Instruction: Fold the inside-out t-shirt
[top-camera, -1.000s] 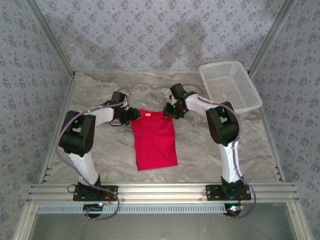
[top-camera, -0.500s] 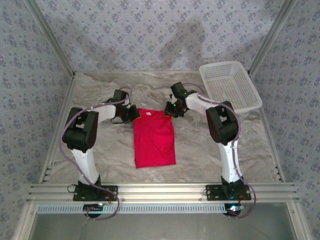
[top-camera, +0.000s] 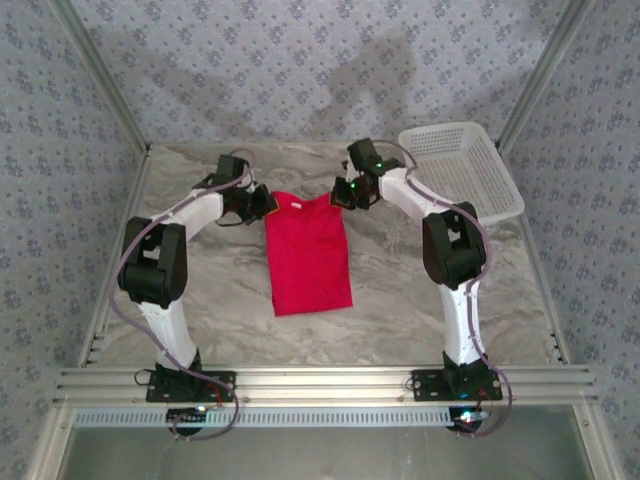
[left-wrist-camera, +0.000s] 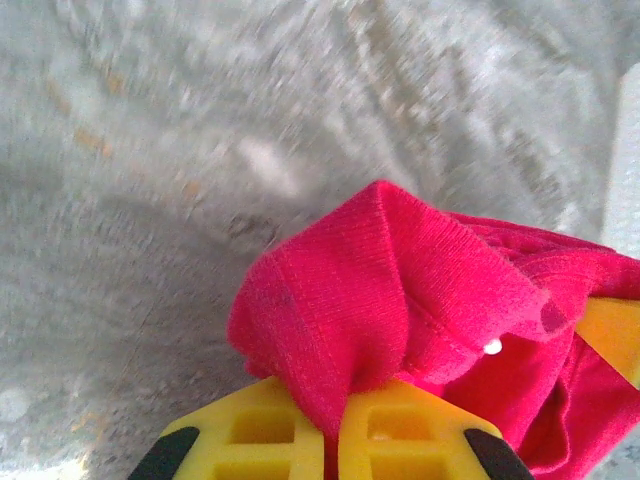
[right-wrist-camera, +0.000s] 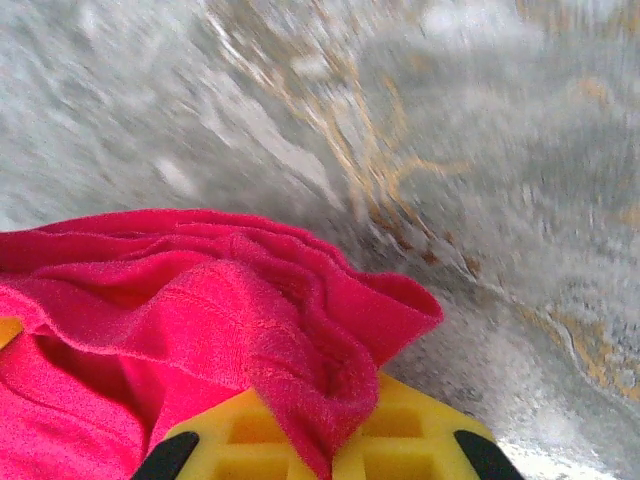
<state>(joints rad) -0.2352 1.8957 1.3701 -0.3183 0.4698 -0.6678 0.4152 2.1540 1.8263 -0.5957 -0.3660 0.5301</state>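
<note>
1. Presently the inside-out t-shirt (top-camera: 310, 262) is held with its far edge raised above the marbled surface (top-camera: 200, 290) between the two arms, a narrow red rectangle. Its long axis runs from the far collar edge to the near hem.
2. Both end effectors sit at the far edge. The left end effector (top-camera: 268, 207) is clenched on the shirt's left shoulder corner, and the right end effector (top-camera: 340, 197) is clenched on the right shoulder corner.
3. From each grip, the rest of the cloth stretches toward the arm bases. Neither arm is nearer, since each holds its own corner. A fold would likely carry the far edge along that long axis to the hem.
4. The left wrist view shows a hump of red knit (left-wrist-camera: 400, 300) pinched between the yellow pads of the left end effector (left-wrist-camera: 330, 440).
5. The right wrist view shows a wrinkled fold (right-wrist-camera: 200, 300) draped over and into the right end effector (right-wrist-camera: 315, 450).
6. The top view alone gives the shirt's outline, its free hem, and the white basket (top-camera: 462, 170) well apart on the right.
</note>
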